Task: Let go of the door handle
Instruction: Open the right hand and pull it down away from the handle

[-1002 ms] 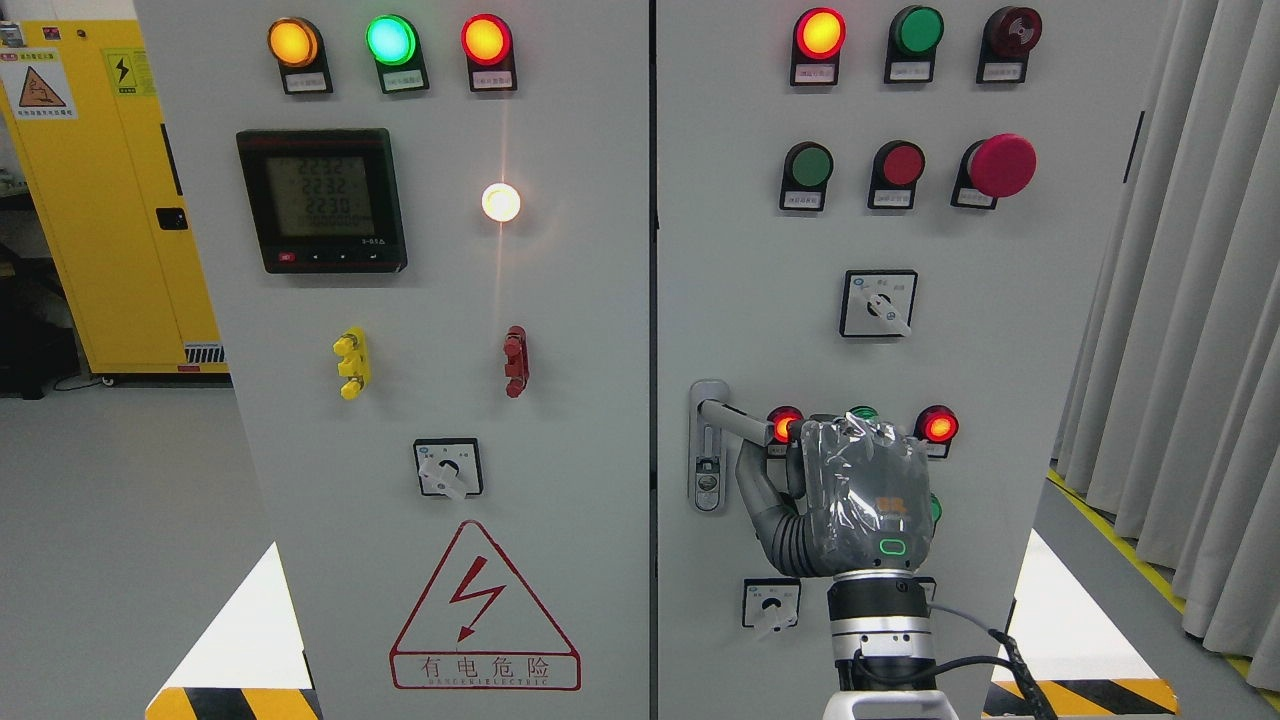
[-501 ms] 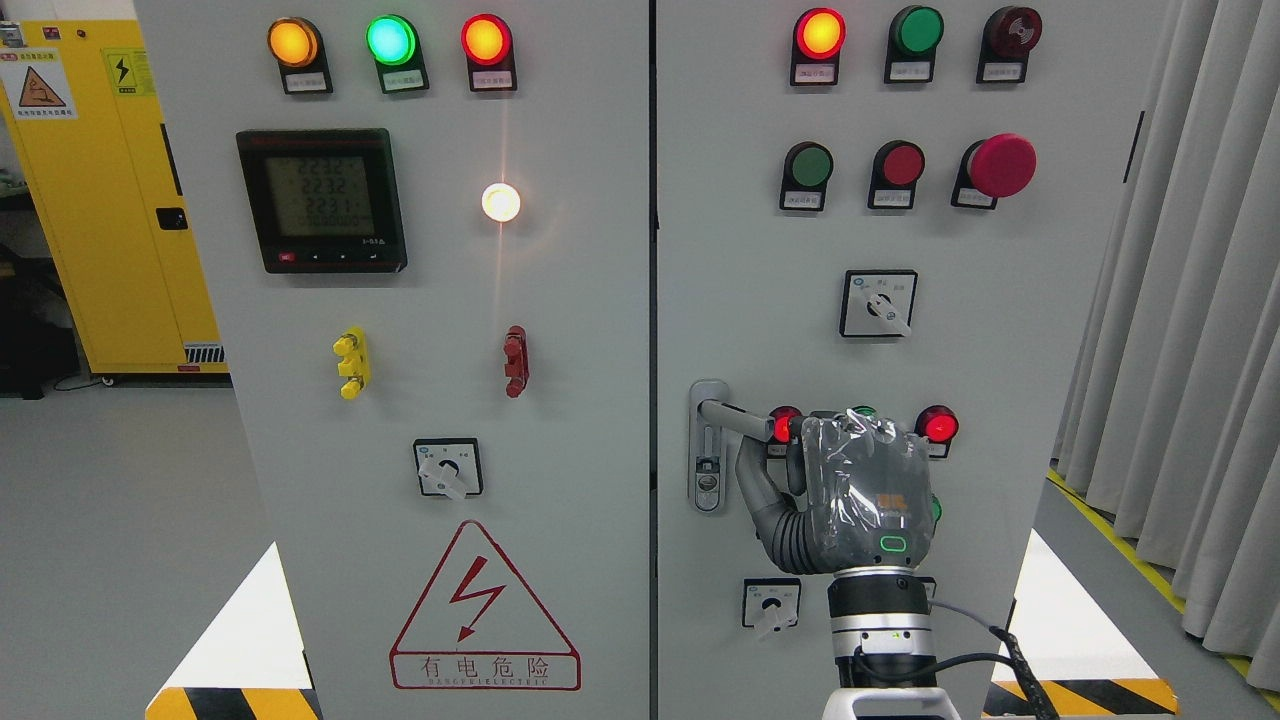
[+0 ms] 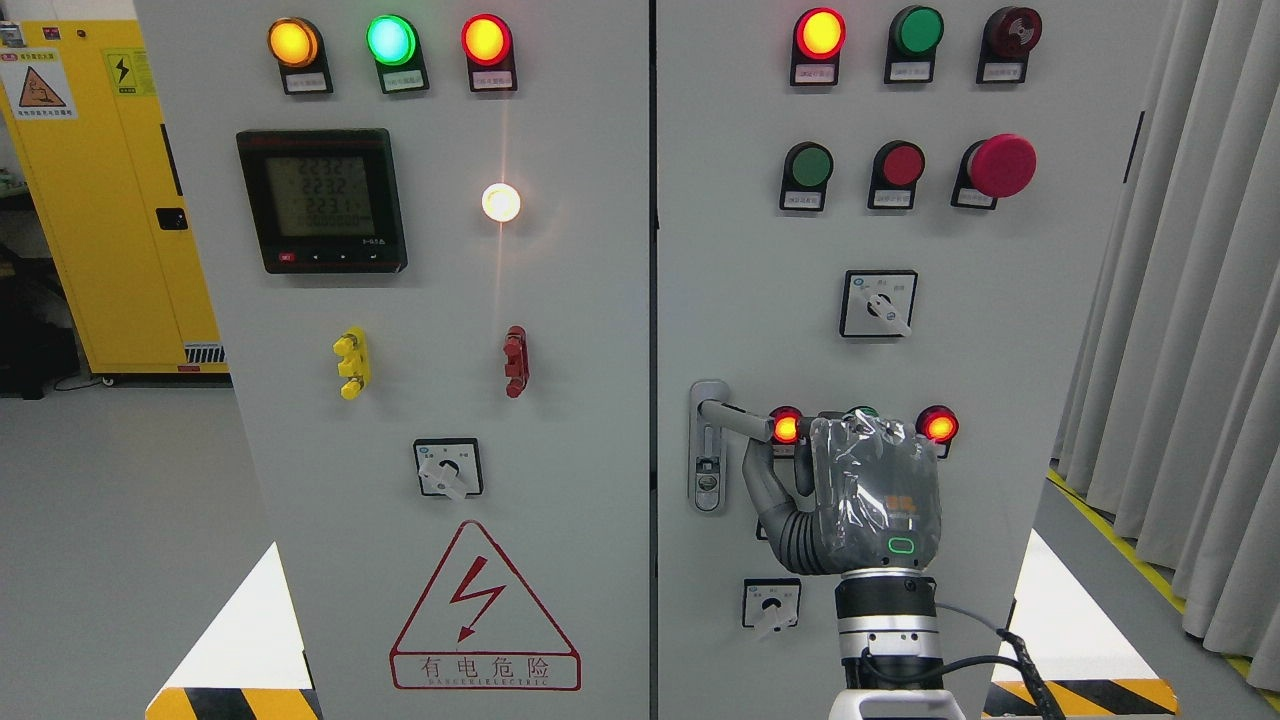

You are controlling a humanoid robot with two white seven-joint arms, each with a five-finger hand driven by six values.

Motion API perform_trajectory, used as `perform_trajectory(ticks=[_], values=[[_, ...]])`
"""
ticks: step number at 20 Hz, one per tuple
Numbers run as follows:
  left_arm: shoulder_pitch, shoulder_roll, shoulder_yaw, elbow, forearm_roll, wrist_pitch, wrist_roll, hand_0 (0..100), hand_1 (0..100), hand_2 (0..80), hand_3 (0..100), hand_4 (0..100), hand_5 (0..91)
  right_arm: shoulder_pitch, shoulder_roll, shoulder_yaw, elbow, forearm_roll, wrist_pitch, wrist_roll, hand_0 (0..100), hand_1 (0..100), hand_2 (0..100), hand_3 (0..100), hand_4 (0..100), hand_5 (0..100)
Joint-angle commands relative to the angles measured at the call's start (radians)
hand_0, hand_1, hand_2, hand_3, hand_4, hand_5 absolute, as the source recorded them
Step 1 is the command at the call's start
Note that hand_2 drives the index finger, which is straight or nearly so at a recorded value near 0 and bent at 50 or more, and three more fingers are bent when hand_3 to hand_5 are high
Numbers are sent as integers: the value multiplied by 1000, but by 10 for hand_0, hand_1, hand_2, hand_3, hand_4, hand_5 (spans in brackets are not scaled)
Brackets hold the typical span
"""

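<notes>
The grey door handle (image 3: 735, 417) sticks out to the right from its lock plate (image 3: 708, 447) on the right cabinet door (image 3: 1000, 330). My right hand (image 3: 868, 490), wrapped in clear plastic, is raised just right of and below the lever's free end, with its back towards the camera. The back of the hand hides where it meets the lever, so a grasp does not show. The right forearm (image 3: 888, 640) comes up from the bottom edge. My left arm is out of view.
Lit red lamps (image 3: 938, 425) and a rotary switch (image 3: 771, 603) sit close around the hand. The left door (image 3: 440, 330) carries a meter, lamps and a warning triangle. Grey curtains (image 3: 1190, 330) hang at the right; a yellow cabinet (image 3: 100, 200) stands at the left.
My right hand has shifted a little to the right, away from the lock plate. The lever and door have not visibly moved.
</notes>
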Motion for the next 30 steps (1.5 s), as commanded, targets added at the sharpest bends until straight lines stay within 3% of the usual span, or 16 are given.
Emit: perform_trajectory(ticks=[1,5,7,9,10,11,12,13,14,16,19,20,21,22,24,30], values=[[0,0,0,0,0,1,0,120,556,0,0,0,0,46,0,-3,-36,-2,-3,-8,611,367,1000,1000,1000,1000],[0,0,0,0,0,1,0,120,556,0,0,0,0,109,-2,-4,-75,-2,-8,-17,639,360,1000,1000,1000,1000],[0,0,0,0,0,1,0,120,556,0,0,0,0,139,0,-15,-98,-3,-37,-46,647,356,981,1000,1000,1000],[0,0,0,0,0,1,0,120,556,0,0,0,0,177,-2,-45,-122,-5,-78,-65,650,351,819,1000,960,973],[0,0,0,0,0,1,0,120,556,0,0,0,0,197,-3,-81,-127,-5,-106,-66,650,349,818,1000,960,973],[0,0,0,0,0,1,0,120,556,0,0,0,0,212,-2,-114,-127,-5,-147,-68,643,348,728,963,890,893],[0,0,0,0,0,1,0,120,556,0,0,0,0,224,0,-153,-127,-6,-193,-80,626,348,620,788,784,777],[0,0,0,0,0,1,0,120,556,0,0,0,0,229,0,-191,-125,-8,-242,-106,610,348,541,679,699,696],[0,0,0,0,0,1,0,120,556,0,0,0,0,235,3,-226,-125,-17,-288,-136,599,349,513,635,657,664],[0,0,0,0,0,1,0,120,556,0,0,0,0,237,3,-280,-127,-63,-356,-169,559,353,341,403,383,389],[0,0,0,0,0,1,0,120,556,0,0,0,0,235,-2,-328,-136,-144,-402,-161,549,355,273,326,301,273],[0,0,0,0,0,1,0,120,556,0,0,0,0,232,-5,-329,-136,-163,-423,-161,558,349,127,185,166,161],[0,0,0,0,0,1,0,120,556,0,0,0,0,231,-5,-331,-135,-173,-448,-160,566,343,118,177,163,145],[0,0,0,0,0,1,0,120,556,0,0,0,0,231,-3,-331,-135,-180,-469,-160,594,327,0,41,45,47],[0,0,0,0,0,1,0,120,556,0,0,0,0,232,-3,-331,-136,-187,-500,-172,614,313,0,0,0,0],[0,0,0,0,0,1,0,120,556,0,0,0,0,232,0,-337,-144,-227,-514,-167,620,303,0,0,0,0]])
